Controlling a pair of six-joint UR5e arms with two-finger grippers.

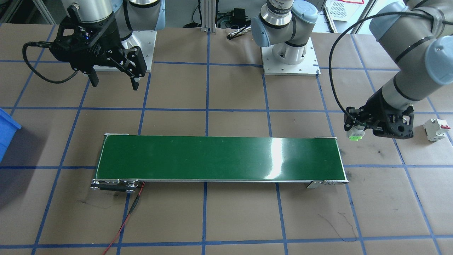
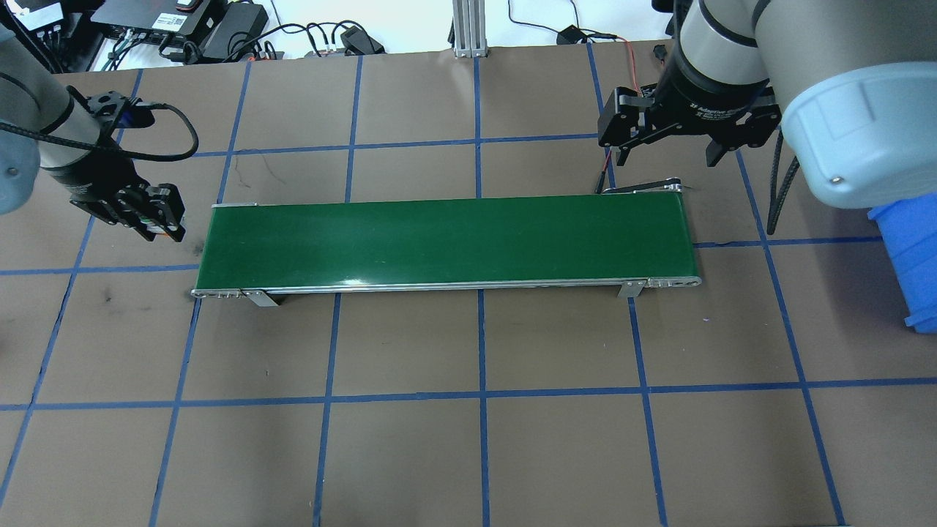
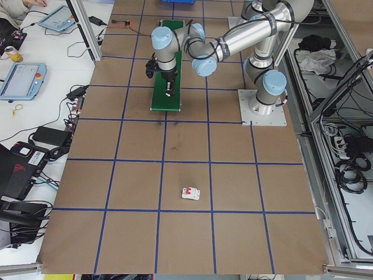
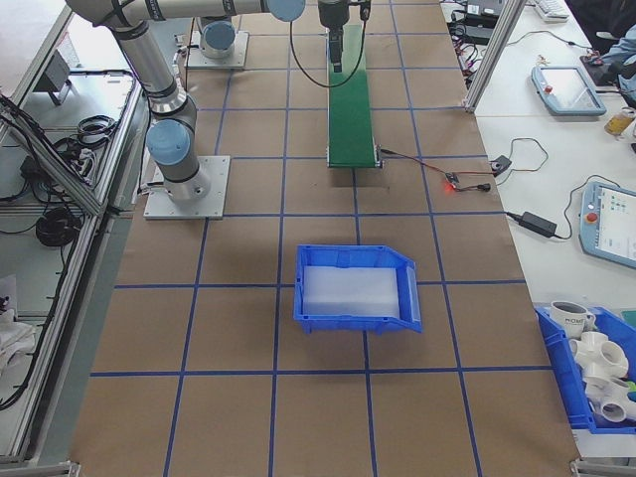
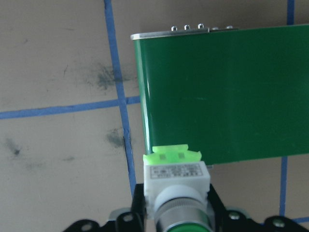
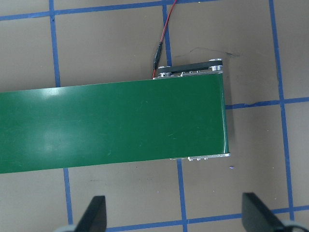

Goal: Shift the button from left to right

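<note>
- Tabletop (image 1: pixel 233 219) of brown matte sheet, ruled into big squares by blue tape, carries everything; it looks flat and slightly scuffed.
- Conveyor belt (image 1: pixel 219 157), a long glossy green strip on a thin metal frame, lies across the middle of the tabletop, with a red and black wire (image 1: pixel 124 221) trailing from one end.
- Blue bin (image 4: pixel 356 286), smooth plastic and rectangular, sits beyond the belt's end on the robot's right side.
- Right gripper (image 1: pixel 114 84) hangs above the tabletop near the belt's right end, its black fingers spread wide with nothing between them.
- Left gripper (image 1: pixel 357 131) hangs just off the belt's left end, its fingers pinching the button (image 1: pixel 356 134) by its body.
- Button, in the wrist view, shows a round green cap (image 5: pixel 185 227), a silver collar, a whitish labelled body and a bright green base block; it is in the air, not yet over the belt.
- Circuit breaker (image 1: pixel 436 129), small, white and boxy with a red lever, rests on the tabletop near its left edge, untouched.
- Step in hand, as I judge it: carrying the picked button toward the belt. Next it should need a short move over the belt's left end, a gentle lowering, and a release so the belt can take it right.
</note>
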